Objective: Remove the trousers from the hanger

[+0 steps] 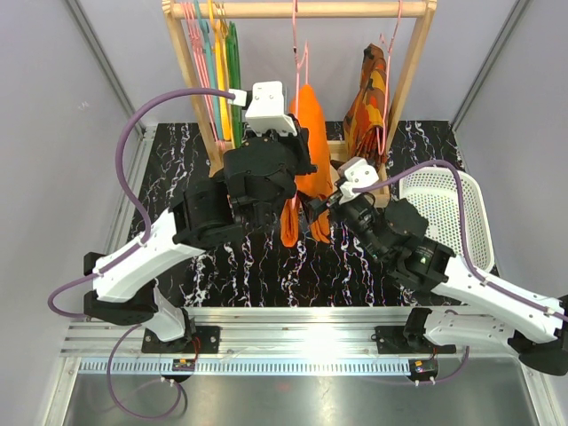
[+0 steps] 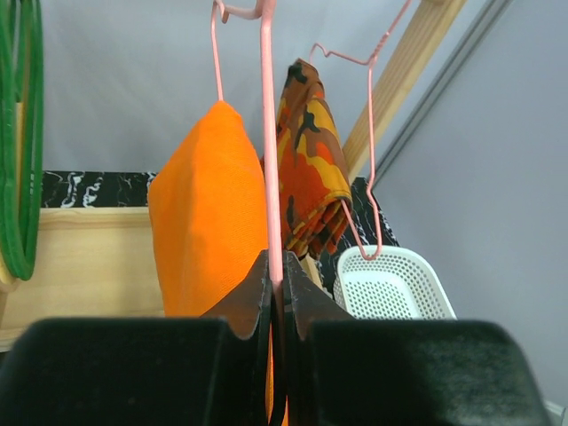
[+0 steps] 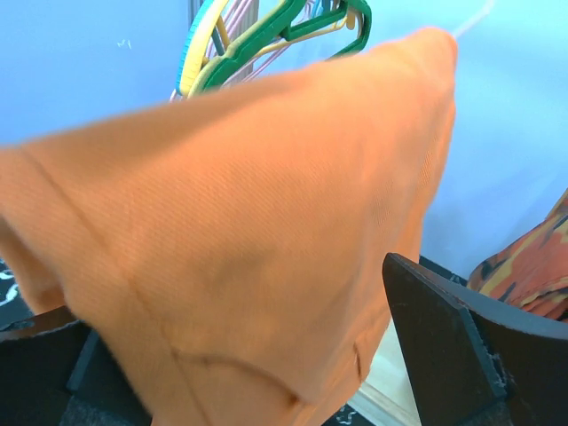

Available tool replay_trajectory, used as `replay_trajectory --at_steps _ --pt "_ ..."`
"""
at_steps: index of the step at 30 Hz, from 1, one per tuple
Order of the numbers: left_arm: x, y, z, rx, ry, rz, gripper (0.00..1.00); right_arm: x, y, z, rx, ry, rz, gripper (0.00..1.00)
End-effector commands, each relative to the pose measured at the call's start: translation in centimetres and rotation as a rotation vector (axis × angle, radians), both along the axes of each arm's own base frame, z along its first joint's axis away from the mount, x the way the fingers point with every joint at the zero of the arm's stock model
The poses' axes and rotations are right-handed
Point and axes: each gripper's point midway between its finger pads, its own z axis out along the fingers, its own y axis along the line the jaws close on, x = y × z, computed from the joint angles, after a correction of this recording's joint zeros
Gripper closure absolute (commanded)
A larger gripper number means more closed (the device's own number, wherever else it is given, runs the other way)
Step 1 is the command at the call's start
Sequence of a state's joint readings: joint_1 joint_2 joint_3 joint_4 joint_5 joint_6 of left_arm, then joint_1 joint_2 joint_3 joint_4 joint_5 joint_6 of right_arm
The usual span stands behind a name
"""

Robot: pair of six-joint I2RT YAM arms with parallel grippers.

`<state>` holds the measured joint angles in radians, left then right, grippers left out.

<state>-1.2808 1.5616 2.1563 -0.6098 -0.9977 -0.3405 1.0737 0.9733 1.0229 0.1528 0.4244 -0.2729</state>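
Note:
The plain orange trousers (image 1: 311, 115) hang folded over the thin pink hanger (image 1: 299, 62) on the wooden rack. In the left wrist view my left gripper (image 2: 278, 284) is shut on the hanger's pink wire (image 2: 266, 133), with the trousers (image 2: 209, 213) just to its left. In the top view the left gripper (image 1: 303, 161) sits against the trousers' left side. My right gripper (image 1: 319, 209) is at the trousers' lower end. In the right wrist view its jaws stand wide apart, with the orange cloth (image 3: 248, 231) draped between the fingers (image 3: 444, 346).
A patterned orange-brown garment (image 1: 366, 106) hangs on another pink hanger (image 2: 371, 133) to the right. Green, yellow and teal hangers (image 1: 226, 80) hang at the left of the rack (image 1: 302, 9). A white basket (image 1: 448, 209) sits on the marbled table at the right.

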Motion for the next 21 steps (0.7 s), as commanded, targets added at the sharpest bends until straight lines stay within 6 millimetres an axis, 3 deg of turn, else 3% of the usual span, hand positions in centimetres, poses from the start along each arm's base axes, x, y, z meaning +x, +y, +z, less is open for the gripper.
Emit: replay_trajectory --at_steps 1,6,15,19,20,21 --pt "-0.8 0.9 4.5 -0.223 -0.030 -0.056 1.00 -0.2 0.0 3.6 0.003 -0.060 0.003 0.02" --pt "-0.1 0.4 3.6 -0.196 -0.012 -0.061 1.00 1.0 -0.3 3.9 -0.082 -0.075 -0.073 0.16" --pt "0.9 0.1 2.3 -0.163 0.015 -0.069 1.00 0.0 -0.1 5.0 -0.111 -0.098 -0.010 0.41" --pt "1.3 0.2 2.0 -0.152 0.023 -0.067 1.00 -0.3 -0.2 5.3 -0.094 -0.098 0.002 0.67" --pt "1.3 0.3 1.9 -0.150 0.026 -0.065 1.00 -0.2 -0.2 5.1 -0.097 -0.094 -0.001 0.80" --pt "1.3 0.3 1.8 -0.148 0.028 -0.068 1.00 -0.2 -0.3 5.3 -0.089 -0.093 -0.002 0.84"
